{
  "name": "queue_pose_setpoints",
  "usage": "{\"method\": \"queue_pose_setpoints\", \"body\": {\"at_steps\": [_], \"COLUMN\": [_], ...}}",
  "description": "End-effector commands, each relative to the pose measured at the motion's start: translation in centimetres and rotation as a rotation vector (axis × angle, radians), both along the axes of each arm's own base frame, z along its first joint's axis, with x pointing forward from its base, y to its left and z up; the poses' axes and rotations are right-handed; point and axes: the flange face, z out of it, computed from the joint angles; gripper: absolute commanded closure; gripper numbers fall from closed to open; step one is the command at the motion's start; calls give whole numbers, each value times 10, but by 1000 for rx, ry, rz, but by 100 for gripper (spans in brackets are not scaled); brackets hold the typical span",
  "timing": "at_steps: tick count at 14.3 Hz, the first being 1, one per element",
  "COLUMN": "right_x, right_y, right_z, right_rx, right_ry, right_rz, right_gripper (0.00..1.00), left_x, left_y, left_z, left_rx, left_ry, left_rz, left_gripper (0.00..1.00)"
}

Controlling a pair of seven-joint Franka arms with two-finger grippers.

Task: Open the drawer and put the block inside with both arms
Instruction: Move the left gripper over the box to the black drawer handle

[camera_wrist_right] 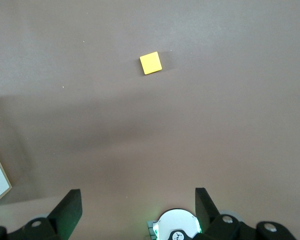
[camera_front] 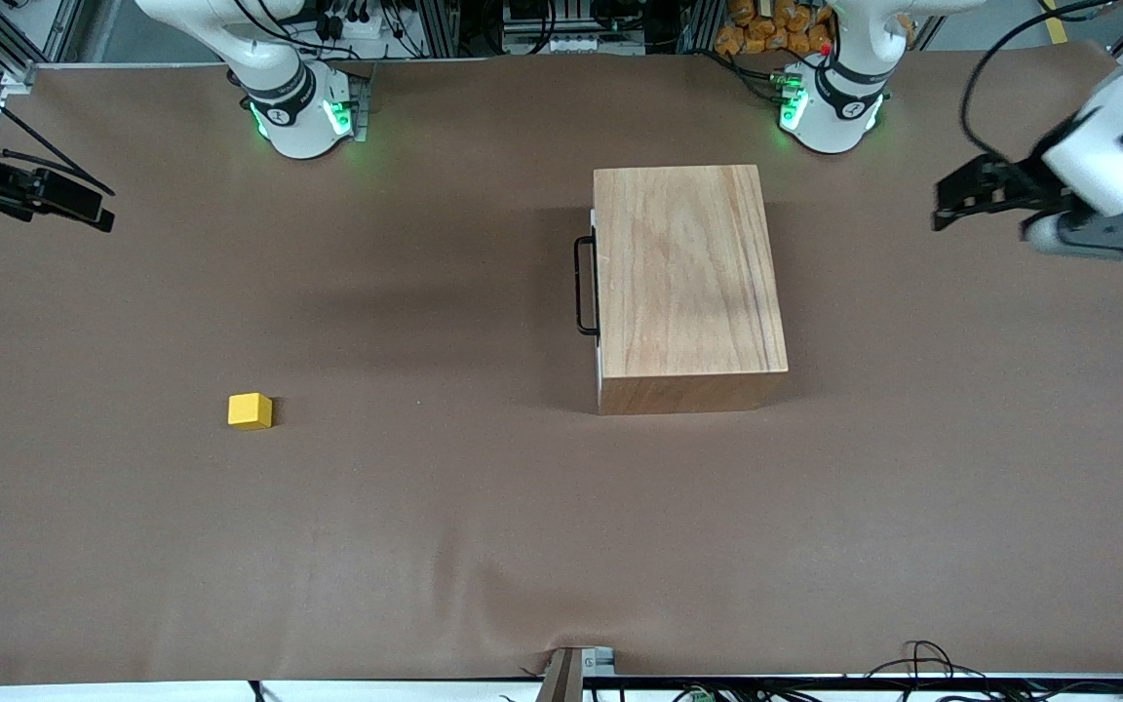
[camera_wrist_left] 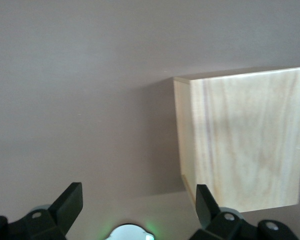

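The drawer (camera_front: 597, 292) is sitting fully shut inside the wooden box (camera_front: 686, 273), with only its pale front panel and black handle (camera_front: 584, 286) being shown on the side turned toward the right arm's end of the table (camera_front: 484, 526). The block (camera_front: 250, 410) is lying on the table, well apart from the box, nearer to the front camera and toward the right arm's end. The left gripper (camera_front: 942, 207) is being held in the air over the table at the left arm's end, its fingers (camera_wrist_left: 70, 202) spread wide and empty. The right gripper (camera_front: 84, 207) is being held over the table's other end, its fingers (camera_wrist_right: 70, 207) likewise parted wide and carrying nothing.
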Motion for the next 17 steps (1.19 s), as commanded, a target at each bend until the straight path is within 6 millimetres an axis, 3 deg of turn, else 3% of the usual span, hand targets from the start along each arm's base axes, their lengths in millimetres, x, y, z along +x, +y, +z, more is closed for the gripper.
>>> {"method": "queue_pose_setpoints", "body": {"at_steps": [1, 6, 10, 17], "right_x": [-4, -2, 3, 13], "right_y": [-1, 4, 6, 14], "right_z": [6, -3, -12, -4], "right_rx": [8, 4, 1, 6], "right_ry": [0, 29, 37, -52], "right_rz": [-10, 10, 14, 29], "right_gripper": [0, 0, 0, 0], "left_x": [7, 3, -4, -30], "left_y": [-71, -161, -248, -355], "left_z": [-8, -32, -78, -149], "left_rx": [0, -7, -27, -35], "left_ry": [15, -13, -35, -24], "left_rz": [41, 113, 177, 320], "left_gripper": [0, 0, 0, 0]}}
